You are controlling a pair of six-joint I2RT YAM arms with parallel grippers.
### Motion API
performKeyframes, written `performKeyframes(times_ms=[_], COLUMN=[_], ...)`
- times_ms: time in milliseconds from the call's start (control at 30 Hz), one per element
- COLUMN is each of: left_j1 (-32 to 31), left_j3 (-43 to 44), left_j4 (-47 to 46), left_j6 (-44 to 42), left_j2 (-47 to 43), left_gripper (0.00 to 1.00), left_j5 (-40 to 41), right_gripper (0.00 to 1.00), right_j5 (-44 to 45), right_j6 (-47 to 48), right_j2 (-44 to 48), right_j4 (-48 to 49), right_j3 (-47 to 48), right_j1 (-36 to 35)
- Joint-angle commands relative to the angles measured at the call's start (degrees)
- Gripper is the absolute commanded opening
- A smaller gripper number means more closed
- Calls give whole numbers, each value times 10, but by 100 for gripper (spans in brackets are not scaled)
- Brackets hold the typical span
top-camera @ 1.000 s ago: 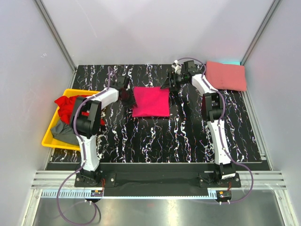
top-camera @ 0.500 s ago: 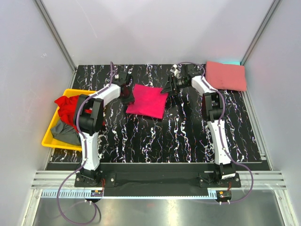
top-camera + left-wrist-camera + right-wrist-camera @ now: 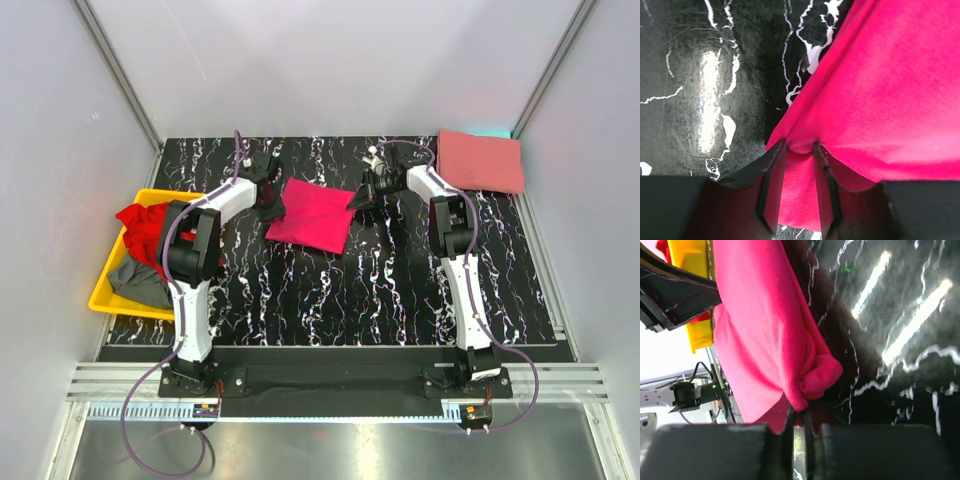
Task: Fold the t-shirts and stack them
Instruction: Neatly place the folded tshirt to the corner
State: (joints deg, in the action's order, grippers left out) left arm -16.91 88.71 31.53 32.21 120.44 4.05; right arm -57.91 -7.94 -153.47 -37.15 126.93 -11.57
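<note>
The folded magenta shirt [image 3: 308,215] hangs between the two grippers over the far middle of the counter [image 3: 330,290], skewed so that its right side sits nearer the front than its left. The left gripper [image 3: 270,205] has the shirt's left edge. In the left wrist view its fingers [image 3: 772,185] stand a little apart with a fold of magenta cloth [image 3: 880,100] clamped between them, and the rest of the shirt stretches away from the tips. The right gripper [image 3: 362,198] has the shirt's right edge. In the right wrist view its jaws are pressed almost together on a bunched roll of the cloth [image 3: 760,330]. The shirt spreads from there toward the left arm. Whether the shirt's near edge touches the counter I cannot tell.

The salmon shirt [image 3: 482,160] lies folded flat in the far right corner, well apart from the right gripper, with bare counter between them. The yellow bin [image 3: 105,285] sits at the left edge of the counter, and its side also shows in the right wrist view [image 3: 690,290]. The red shirt [image 3: 145,225] is crumpled in the bin's far end and spills over the rim. The grey shirt [image 3: 135,278] is heaped in the near end. The left arm's elbow rises just beside the bin.
</note>
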Motion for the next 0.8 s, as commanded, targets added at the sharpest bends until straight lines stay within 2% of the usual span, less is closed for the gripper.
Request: performKeyframes(times_ms=[0, 33, 167, 300, 467, 567, 767], left_j1=[2, 2, 0, -8, -17, -18, -20], left_j3=[-14, -18, 22, 42, -14, -49, -127], left_j4=[42, 43, 97, 122, 118, 115, 75], left_j6=[14, 17, 19, -14, -56, -72, -79], left_j2=[2, -8, -70, -151, -267, -312, -357], left_gripper=[35, 35, 36, 39, 41, 43, 43], left_j5=[66, 74, 58, 11, -62, -76, -150], right_gripper=[3, 0, 0, 0, 0, 0, 0], right_j5=[72, 75, 98, 189, 306, 386, 497], right_j6=[15, 15, 28, 77, 129, 178, 248], right_j2=[47, 60, 111, 158, 212, 243, 310], right_j4=[4, 13, 14, -34, -52, -57, -59], right_j3=[-41, -51, -74, -64, -74, -84, -97], right_j1=[3, 3, 3, 2, 3, 7, 20])
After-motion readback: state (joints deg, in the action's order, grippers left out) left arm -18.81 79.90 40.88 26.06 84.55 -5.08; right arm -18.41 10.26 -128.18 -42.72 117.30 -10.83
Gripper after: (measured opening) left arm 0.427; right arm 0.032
